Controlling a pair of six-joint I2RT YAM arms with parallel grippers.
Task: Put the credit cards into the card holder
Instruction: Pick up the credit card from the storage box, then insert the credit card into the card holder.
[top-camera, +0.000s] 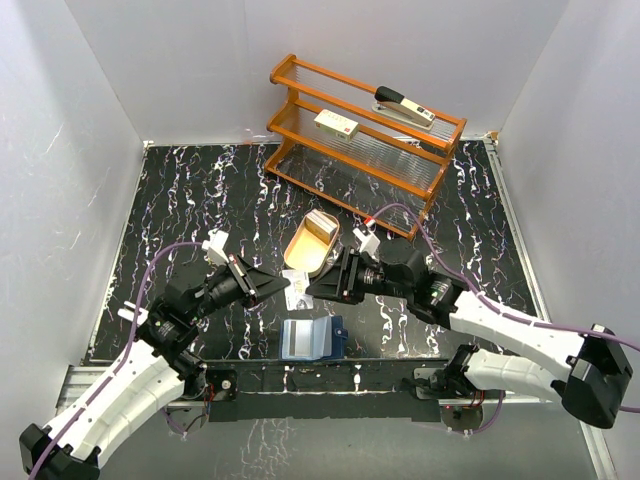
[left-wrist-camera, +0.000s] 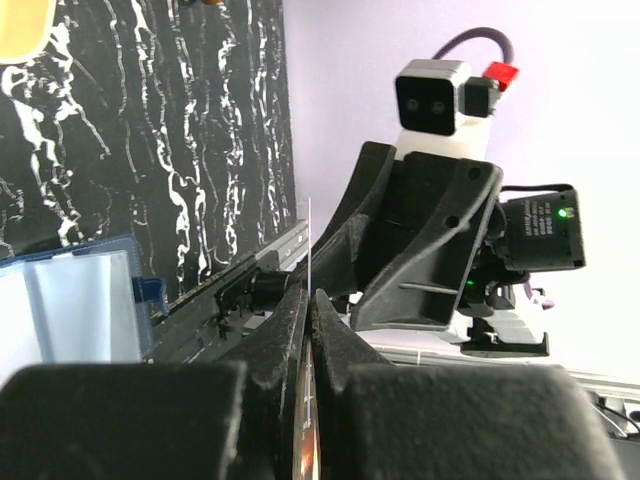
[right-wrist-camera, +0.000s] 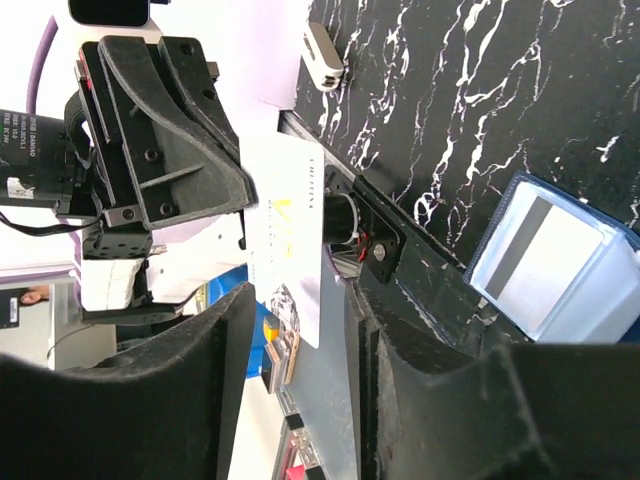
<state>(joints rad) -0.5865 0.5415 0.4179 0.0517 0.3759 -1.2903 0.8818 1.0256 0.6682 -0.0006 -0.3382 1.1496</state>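
**Containers**
- Tray (top-camera: 297, 258), tan oval, qty 1, centre of table (top-camera: 200, 200). Holds a stack of pale cards (top-camera: 321, 226) at its far end.
- Card holder (top-camera: 305, 338), navy, qty 1. Lies open at the near table edge w/ pale blue pockets up, just nearer than the grippers. In the right wrist view the holder (right-wrist-camera: 545, 265) shows a grey band in one pocket; can't tell if that's a card.
- Rack (top-camera: 432, 170), orange, 2 shelves, qty 1, at back of table. Holds 1 cream box w/ red label (top-camera: 337, 124) and 1 white/black stapler-like item (top-camera: 405, 105).

**Cards**
- Several visible: the stack in the tray, plus 1 held card (top-camera: 296, 291) in the air btwn tray and holder, just above the holder's far side.

**Grippers**
- Left gripper (top-camera: 280, 285): in its own view the gripper (left-wrist-camera: 308, 295) has its fingers pressed together on the held card (left-wrist-camera: 310, 240), seen edge-on as a thin line sticking out past the tips.
- Right gripper (top-camera: 313, 287): faces the left one tip to tip. In its own view the gripper (right-wrist-camera: 298, 300) has its fingers spread w/ a clear gap. The held card (right-wrist-camera: 290, 240) sits face-on in that gap, printed side to the cam. Can't tell if either finger touches it.
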